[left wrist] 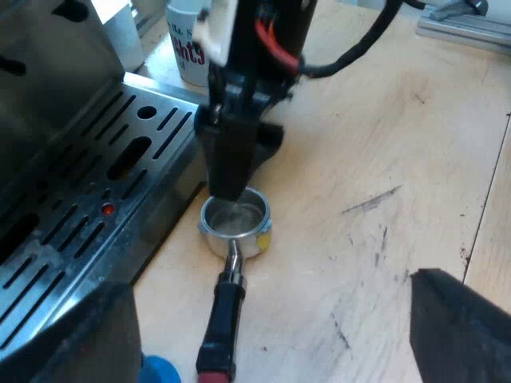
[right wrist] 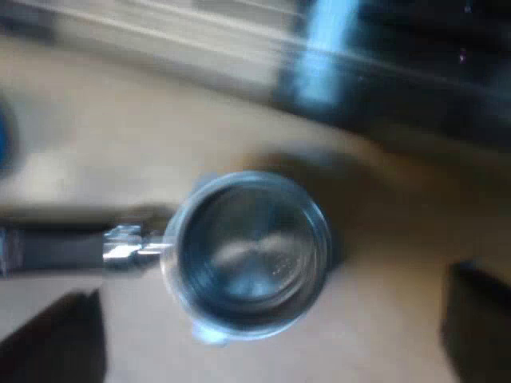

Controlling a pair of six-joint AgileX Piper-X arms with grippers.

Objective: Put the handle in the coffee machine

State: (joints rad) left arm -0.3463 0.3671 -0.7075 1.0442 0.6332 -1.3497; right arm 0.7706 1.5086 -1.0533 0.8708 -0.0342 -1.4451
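Holder [left wrist: 238, 238] lies loose on the tabletop [left wrist: 383, 144]; my right fingers [right wrist: 60, 343] hang spread over its basket (left fingers [left wrist: 463, 327] released too), so I'd centre, then clamp.

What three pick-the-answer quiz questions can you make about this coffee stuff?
1. Where is the metal holder? A) lying on the table beside the espresso machine B) locked into its front C) held in the air
2. What colour ends its handle? A) green B) white C) red
3. How is the right gripper? A) shut on the handle B) open over the holder's cup C) shut on nothing

A: it lies flat on the wood. C: the tip is red. B: its fingers stand wide apart, either side of the cup.
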